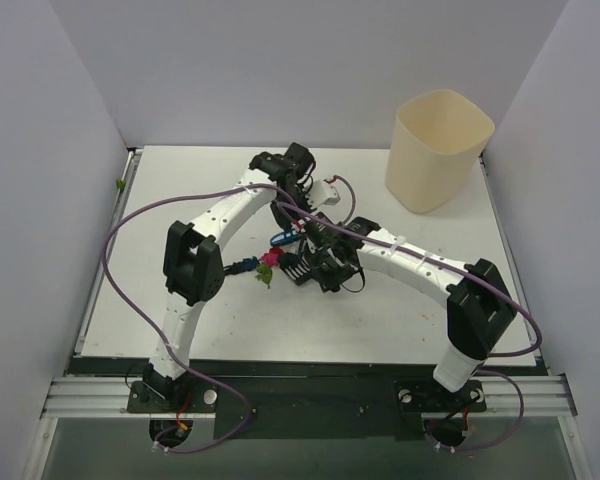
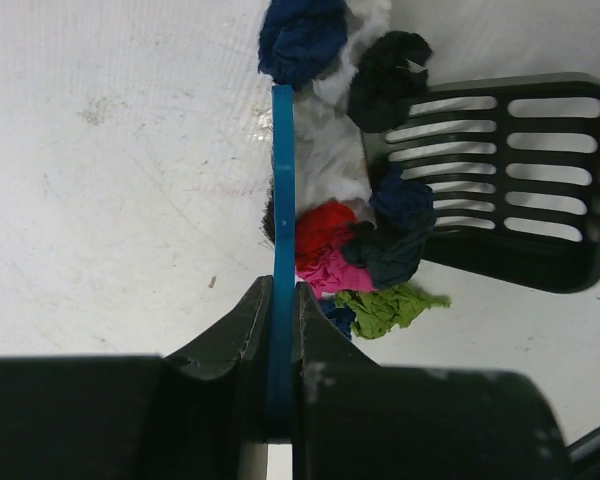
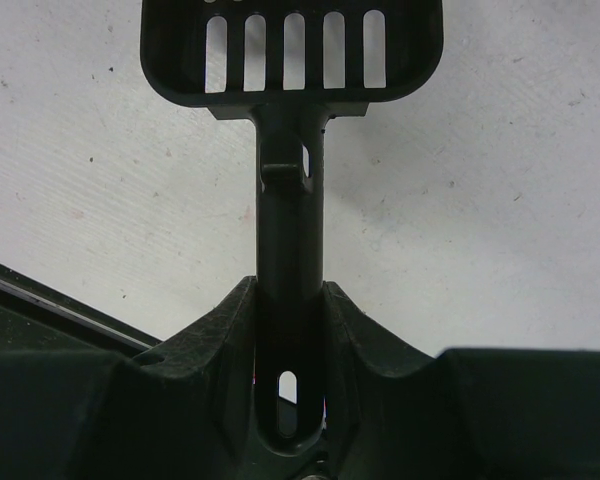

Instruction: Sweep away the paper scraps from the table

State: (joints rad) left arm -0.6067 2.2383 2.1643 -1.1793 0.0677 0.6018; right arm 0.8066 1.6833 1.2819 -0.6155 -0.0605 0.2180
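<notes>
In the left wrist view my left gripper (image 2: 283, 300) is shut on the thin blue brush (image 2: 283, 190), seen edge-on. The paper scraps (image 2: 330, 272) are bunched on its right side: dark blue, black, white, red, pink and green bits, pressed against the mouth of the black slotted scoop (image 2: 520, 200). My right gripper (image 3: 290, 300) is shut on the scoop's handle (image 3: 290, 220). From above, the left gripper (image 1: 292, 230), the brush (image 1: 283, 238), the scraps (image 1: 270, 262), the scoop (image 1: 300, 268) and the right gripper (image 1: 330, 265) meet at the middle of the white table (image 1: 180, 190).
A cream bin (image 1: 438, 150) stands at the table's back right corner. A small green bit (image 1: 120, 184) lies by the left rail. Lilac walls close in the left, back and right sides. Metal rails run along the near edge (image 1: 310, 395).
</notes>
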